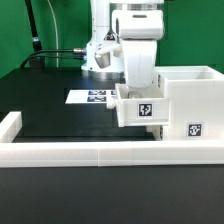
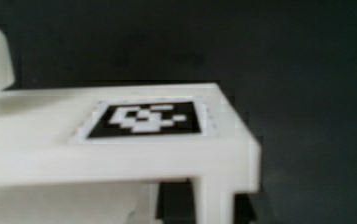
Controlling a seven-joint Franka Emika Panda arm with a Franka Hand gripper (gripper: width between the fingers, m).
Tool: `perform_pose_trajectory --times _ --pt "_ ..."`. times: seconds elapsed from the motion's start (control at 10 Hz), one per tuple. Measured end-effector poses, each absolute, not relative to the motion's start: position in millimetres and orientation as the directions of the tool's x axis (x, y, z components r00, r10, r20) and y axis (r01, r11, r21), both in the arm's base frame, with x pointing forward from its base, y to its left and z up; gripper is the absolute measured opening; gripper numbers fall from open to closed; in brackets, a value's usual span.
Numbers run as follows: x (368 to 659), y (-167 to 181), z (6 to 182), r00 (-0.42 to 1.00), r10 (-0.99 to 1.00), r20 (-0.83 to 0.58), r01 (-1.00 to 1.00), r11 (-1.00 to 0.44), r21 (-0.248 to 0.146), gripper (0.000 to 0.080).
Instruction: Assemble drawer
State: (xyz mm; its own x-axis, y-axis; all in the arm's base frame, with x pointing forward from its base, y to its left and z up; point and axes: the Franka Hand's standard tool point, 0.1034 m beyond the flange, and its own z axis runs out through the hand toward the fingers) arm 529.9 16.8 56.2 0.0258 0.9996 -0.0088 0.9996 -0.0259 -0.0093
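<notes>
Marker board (image 1: pixel 95 97): lay flat toward the far edge of the black worktop (image 1: pixel 50 110), on the exterior view's left of the arm, carrying only its tags.

Border wall (image 1: pixel 80 152): ran low along the near edge of the worktop and turned up the exterior view's left edge; no part rested on it.

Gripper (image 1: pixel 138 88): hung straight down over the tray, its body hiding the fingers in the exterior view, and no finger could be made out for certain in the wrist view. Whether it was spread, narrowed or clamping the tray could not be told.

Drawer tray (image 1: pixel 140 108): a small white tray with a square tag on its front, sat directly under the gripper and against the housing's side on the exterior view's left. In the wrist view its tagged face (image 2: pixel 145 119) took up the lower left of the frame, close up.

Drawer housing (image 1: pixel 190 95): the tall white box stood at the near corner of the worktop on the exterior view's right, a tag on its lower front, touching the border wall.

Progress: judged mid-way; this tray appeared to be at the housing's mouth, partly in at most, with seating left to do.

Second tray: not seen; its state could not be judged.
</notes>
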Motion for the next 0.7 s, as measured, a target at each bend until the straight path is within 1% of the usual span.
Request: perform_pose_trajectory --times 0.3,0.5,0.6,0.7 --pt "530.5 19.4 56.4 -0.012 1.000 -0.012 1.000 0.012 -0.008 0.0042" --pt "530.3 18.5 56.3 -0.010 1.000 -0.012 1.000 0.010 -0.009 0.0042" --pt "530.5 18.5 56.8 -0.007 1.000 -0.012 1.000 0.007 -0.008 0.0125" --pt "531.6 18.5 59.1 -0.004 1.000 -0.013 1.000 0.004 -0.004 0.0265"
